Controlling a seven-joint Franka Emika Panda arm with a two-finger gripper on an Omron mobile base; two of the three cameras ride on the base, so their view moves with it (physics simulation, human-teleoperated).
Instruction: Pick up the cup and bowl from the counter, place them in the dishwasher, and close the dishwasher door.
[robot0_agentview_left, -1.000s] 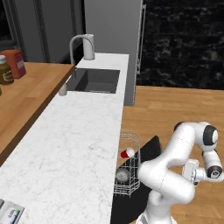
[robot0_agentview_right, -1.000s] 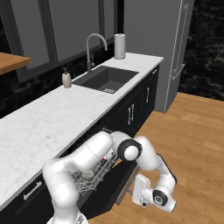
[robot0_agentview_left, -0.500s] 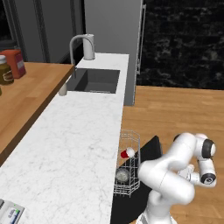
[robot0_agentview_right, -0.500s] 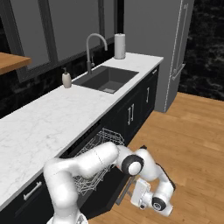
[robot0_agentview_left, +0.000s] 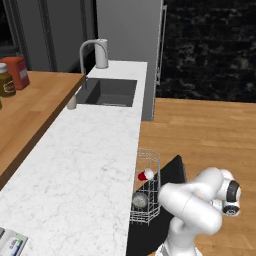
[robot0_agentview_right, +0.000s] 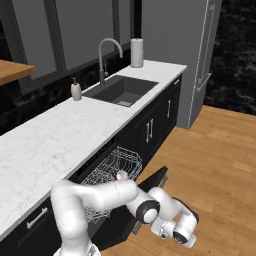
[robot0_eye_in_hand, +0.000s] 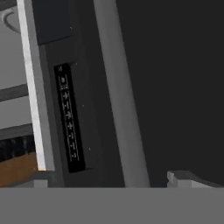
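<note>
Up close, the wide-open gripper (robot0_eye_in_hand: 111, 179) faces the dishwasher door (robot0_eye_in_hand: 175, 87), its control strip (robot0_eye_in_hand: 68, 118) unreadable.

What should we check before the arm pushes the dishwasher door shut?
1. Cup in the rack: ok, it lies in the pulled-out wire rack.
2. Bowl in the rack: ok, it sits nearer the front than the cup.
3. Rack pushed back inside: not ok, it stands out over the lowered dishwasher door, so the door would probably hit it.
4. Pincer empty: ok, tips apart, nothing between them.
5. Pincer facing the door: ok, the hand view looks at the dark panel's handle bar.
6. Contact with the door: cannot tell.
</note>
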